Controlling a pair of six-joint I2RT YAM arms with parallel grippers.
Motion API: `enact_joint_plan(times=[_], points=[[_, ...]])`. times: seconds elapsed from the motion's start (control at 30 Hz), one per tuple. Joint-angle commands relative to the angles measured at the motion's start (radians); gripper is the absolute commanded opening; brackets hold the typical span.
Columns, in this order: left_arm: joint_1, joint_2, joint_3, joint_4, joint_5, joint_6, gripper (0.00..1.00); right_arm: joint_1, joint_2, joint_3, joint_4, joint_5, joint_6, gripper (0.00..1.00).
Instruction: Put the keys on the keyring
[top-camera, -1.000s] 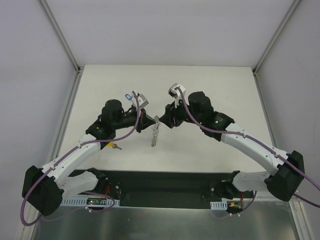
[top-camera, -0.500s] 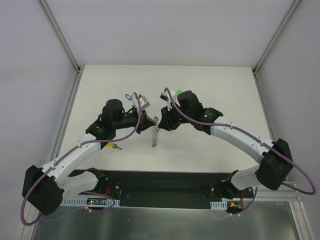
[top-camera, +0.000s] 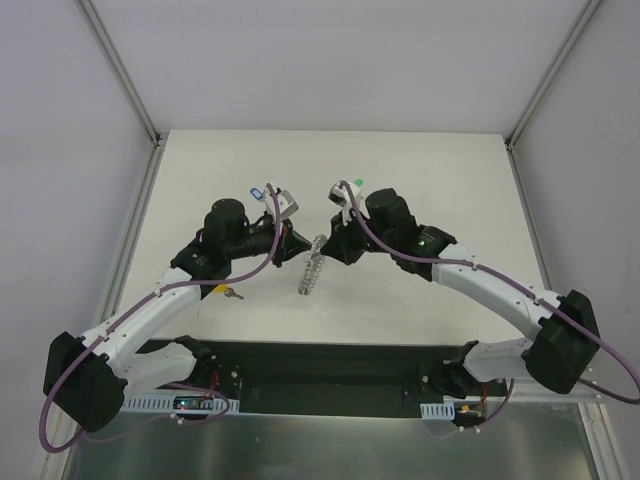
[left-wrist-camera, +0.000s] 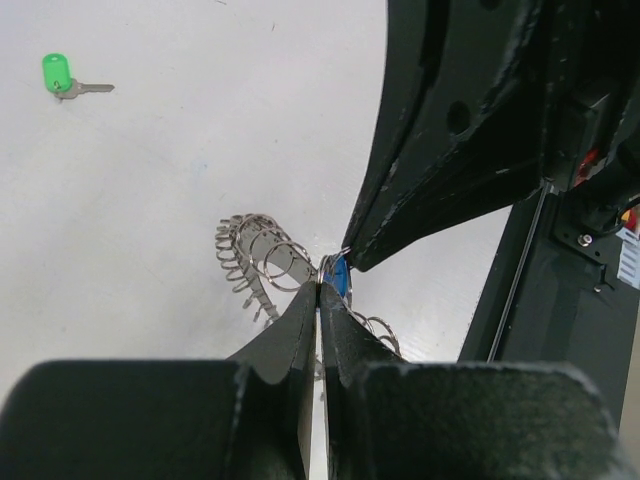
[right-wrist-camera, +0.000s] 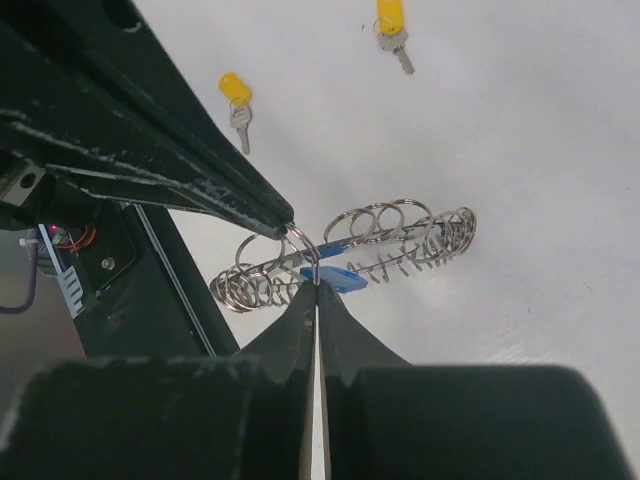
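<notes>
The keyring (top-camera: 312, 268), a silver ring edged with wire loops, hangs between my two grippers above the table. My left gripper (left-wrist-camera: 320, 286) is shut, its tips pinching a wire loop of the keyring (left-wrist-camera: 255, 255). Facing it, my right gripper (right-wrist-camera: 316, 284) is shut on the same small loop of the keyring (right-wrist-camera: 385, 235). The solid-blue key (right-wrist-camera: 338, 277) sits right at that loop, just behind the right fingertips; it also shows as a blue key (left-wrist-camera: 338, 276) in the left wrist view. Whether the key is threaded on the loop cannot be told.
A green key (left-wrist-camera: 62, 77) lies on the white table beyond the ring. Two yellow keys (right-wrist-camera: 236, 96) (right-wrist-camera: 392, 22) lie on the table under the left arm. A pale blue key (top-camera: 257, 190) lies behind the left wrist. The black base rail (top-camera: 320, 372) runs along the near edge.
My right gripper has closed from open to shut on the keyring loop, its wrist shifting slightly left then back. The left arm and the keyring have stayed in place.
</notes>
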Motion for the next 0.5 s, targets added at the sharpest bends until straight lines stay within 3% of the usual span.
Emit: enact_joint_plan(times=[0.0, 0.2, 0.47], points=[[-0.006, -0.031, 0.001, 0.021, -0.044, -0.066, 0.0, -0.012, -0.142, -0.093, 0.219, 0.074, 0.009, 0.01], [-0.006, -0.03, -0.001, 0.021, -0.044, -0.131, 0.0, -0.012, -0.217, -0.192, 0.399, 0.077, -0.006, 0.01], [-0.005, -0.02, 0.022, 0.021, -0.051, -0.197, 0.0, -0.012, -0.215, -0.264, 0.517, 0.068, 0.012, 0.01]])
